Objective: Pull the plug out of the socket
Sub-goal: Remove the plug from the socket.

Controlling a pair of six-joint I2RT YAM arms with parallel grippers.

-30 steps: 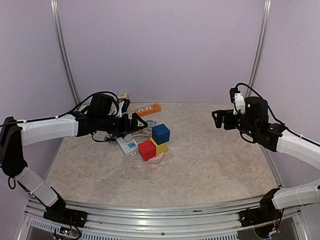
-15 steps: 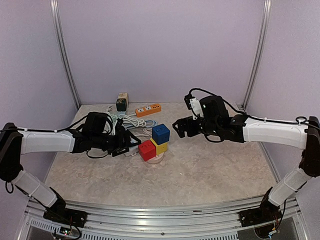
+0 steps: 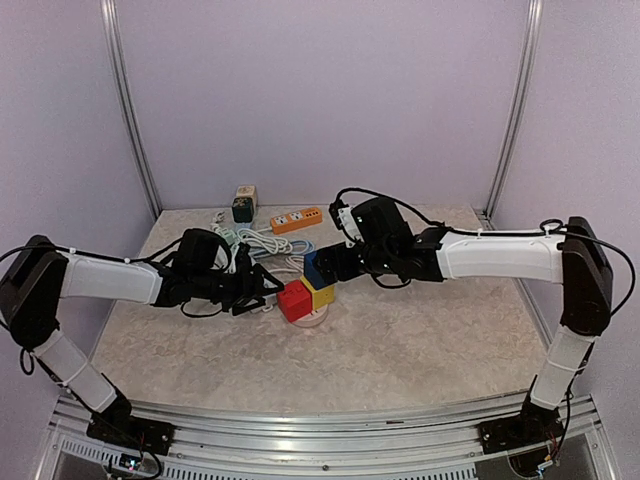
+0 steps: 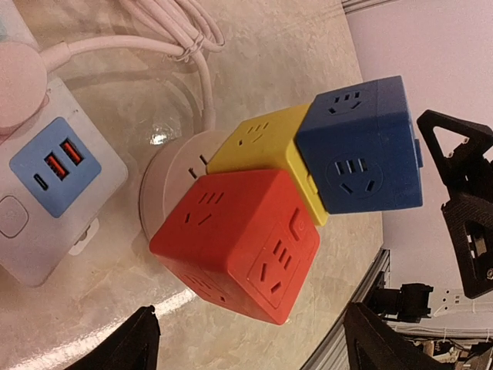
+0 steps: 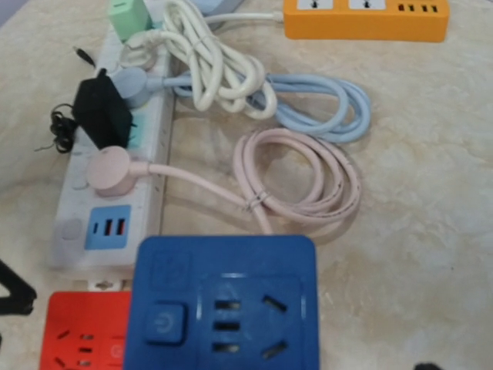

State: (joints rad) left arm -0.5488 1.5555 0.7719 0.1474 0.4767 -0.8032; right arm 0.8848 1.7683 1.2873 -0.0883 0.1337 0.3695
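Here my left gripper [image 3: 262,288] hangs low over the table [image 3: 420,330], just beside the white power strip [image 4: 54,177]. Its fingers [image 4: 131,343] are spread wide and grip nothing. The red cube [image 4: 239,243] lies just ahead of the tips and touches neither. That red cube, a yellow cube [image 4: 258,142] and a blue cube [image 4: 362,154] are pressed together in one cluster on a round white socket base [image 4: 173,162] near the middle of the table, with the blue one highest and set against the yellow. My right gripper [image 3: 330,262] sits at the blue cube on the side away from my left arm. Its wrist camera looks onto one socket face of that cube, and the fingers stand so far apart that they hardly enter that view, so I read them as open and not clamped on the cube. Behind the cluster a pink plug [image 5: 108,171] sits in the white strip with its pink cord [image 5: 308,177] coiled beside it. A black adapter [image 5: 100,108] sits further along the strip, and an orange power strip [image 5: 366,17] lies near the back wall.
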